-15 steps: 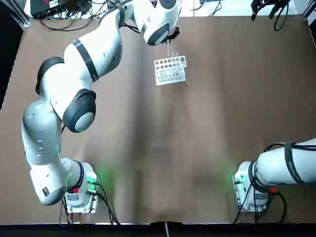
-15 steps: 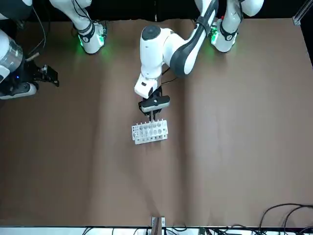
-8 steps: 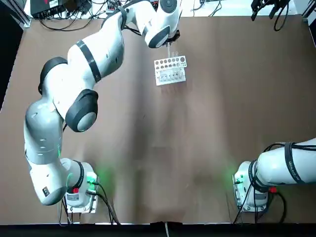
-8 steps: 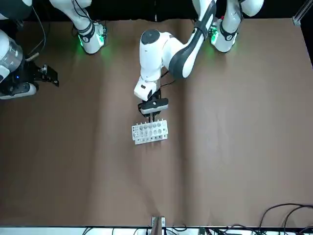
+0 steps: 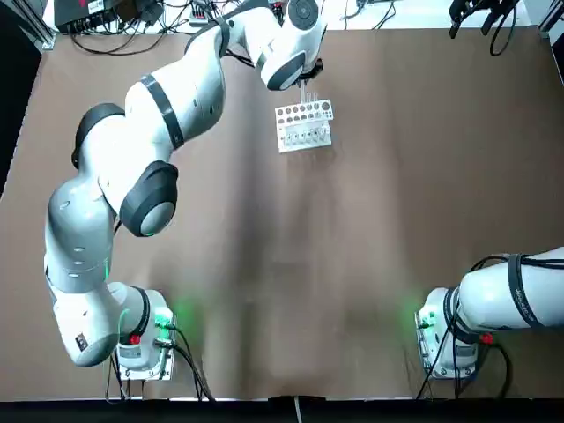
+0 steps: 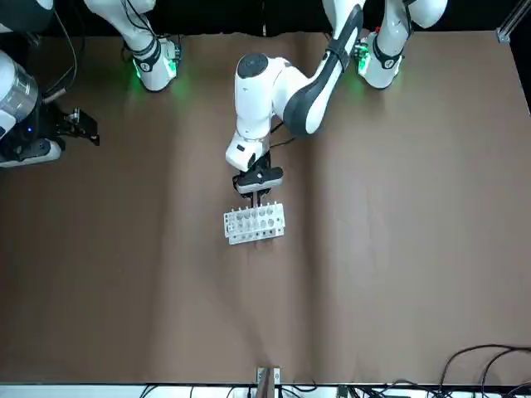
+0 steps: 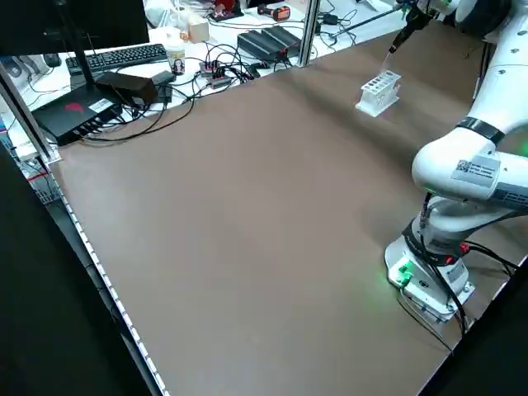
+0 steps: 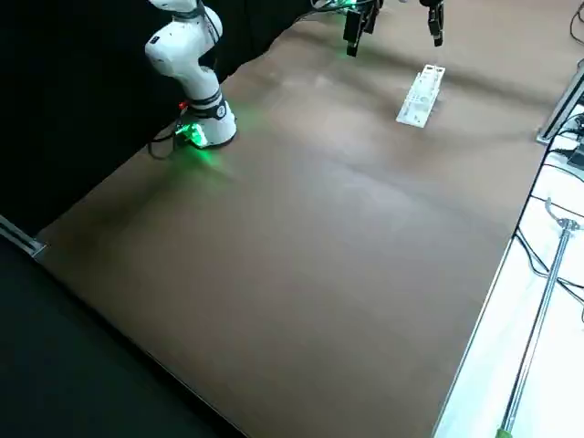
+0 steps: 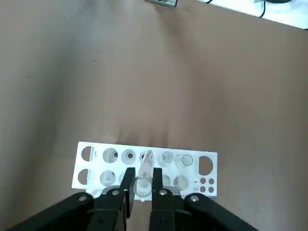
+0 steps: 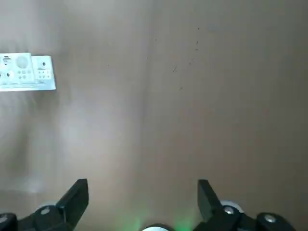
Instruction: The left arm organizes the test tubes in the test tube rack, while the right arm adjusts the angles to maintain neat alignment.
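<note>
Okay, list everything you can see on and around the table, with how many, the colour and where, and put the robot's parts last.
test tube rack: one, white, at the far part of the table
test tube: one picked out, clear, between the left gripper's fingers over the rack; others stand in the rack, count unclear
table: one, brown, under rack and arms
monitor: one, black, beyond the table's far edge
keyboard: one, black, by the monitor
cables: several, mostly black, beyond the far edge
left arm: one, white with black bands, reaching to the rack
left gripper: one, black, above the rack
right arm: one, white, at the robot's right
right gripper: one, black, open, away from the rack
</note>
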`<state>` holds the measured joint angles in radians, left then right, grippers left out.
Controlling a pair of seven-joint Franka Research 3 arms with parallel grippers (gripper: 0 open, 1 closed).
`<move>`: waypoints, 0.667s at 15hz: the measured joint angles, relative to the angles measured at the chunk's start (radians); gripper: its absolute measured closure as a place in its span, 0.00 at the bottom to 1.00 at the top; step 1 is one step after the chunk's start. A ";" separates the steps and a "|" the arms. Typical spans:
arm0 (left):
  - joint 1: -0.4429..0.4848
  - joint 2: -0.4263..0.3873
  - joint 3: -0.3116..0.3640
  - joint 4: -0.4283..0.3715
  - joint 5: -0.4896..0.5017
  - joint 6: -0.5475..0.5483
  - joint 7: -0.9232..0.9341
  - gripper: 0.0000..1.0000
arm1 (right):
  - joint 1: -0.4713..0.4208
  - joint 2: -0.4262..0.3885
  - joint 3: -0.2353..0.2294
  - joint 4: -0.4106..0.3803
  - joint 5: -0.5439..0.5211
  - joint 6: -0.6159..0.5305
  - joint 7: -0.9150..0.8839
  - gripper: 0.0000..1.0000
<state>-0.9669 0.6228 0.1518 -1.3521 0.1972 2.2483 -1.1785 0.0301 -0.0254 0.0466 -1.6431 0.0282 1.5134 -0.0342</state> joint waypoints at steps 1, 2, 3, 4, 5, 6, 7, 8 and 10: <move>-0.001 0.001 0.000 0.000 0.000 0.000 0.000 0.81 | 0.000 0.000 0.000 0.000 0.000 0.000 0.000 0.00; -0.001 0.003 0.000 0.000 0.000 0.000 0.000 0.81 | 0.000 0.000 -0.001 0.000 0.000 -0.002 0.000 0.00; -0.001 0.005 0.000 0.000 0.000 0.000 0.000 0.81 | 0.000 0.000 -0.001 0.000 0.000 -0.003 0.000 0.00; -0.001 0.006 0.000 0.000 0.000 0.000 0.000 0.81 | 0.000 0.000 -0.002 0.000 0.000 -0.003 0.000 0.00; -0.001 0.007 0.000 0.000 0.000 0.000 0.000 0.81 | 0.000 0.000 -0.002 0.000 0.000 -0.003 0.000 0.00; -0.001 0.008 0.000 0.000 0.000 0.000 0.000 0.81 | 0.000 0.000 -0.002 0.000 0.000 -0.004 0.000 0.00; -0.001 0.008 0.000 0.000 0.000 0.000 0.000 0.81 | 0.000 0.000 -0.002 0.000 0.000 -0.004 0.000 0.00; -0.001 0.009 0.000 -0.001 0.000 0.000 0.000 0.81 | 0.000 0.000 -0.002 0.000 0.000 -0.005 0.000 0.00; -0.001 0.012 0.000 -0.001 0.000 0.000 0.000 0.81 | 0.000 0.000 -0.002 0.000 0.000 -0.006 0.000 0.00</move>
<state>-0.9677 0.6350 0.1518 -1.3534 0.1973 2.2484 -1.1785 0.0300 -0.0259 0.0448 -1.6431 0.0282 1.5077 -0.0342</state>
